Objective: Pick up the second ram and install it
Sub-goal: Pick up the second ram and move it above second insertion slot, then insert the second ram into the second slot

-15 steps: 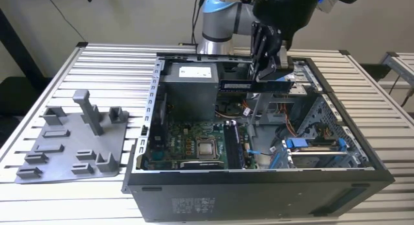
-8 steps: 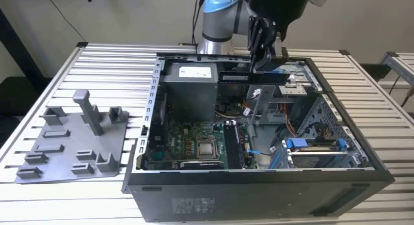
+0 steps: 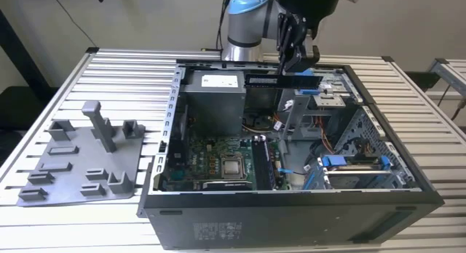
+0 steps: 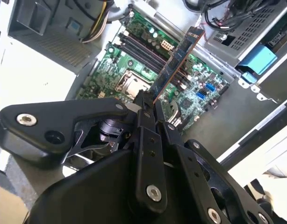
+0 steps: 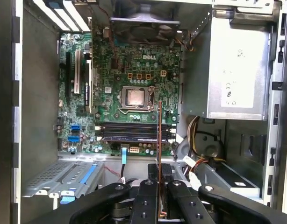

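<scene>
Though partly hidden at the grip, second ram (image 3: 266,80) clamped in the pincer (image 3: 298,69) above the case (image 3: 291,212).

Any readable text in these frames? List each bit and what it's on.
Nothing can be quoted; the one legible mark is a brand logo.
Power supply label: print and marks, blurred.
Case sticker: too small to read.
Motherboard: white brand logo; the rest of the printing is too small.
Ram in the gripper: pale sticker, blurred.
</scene>
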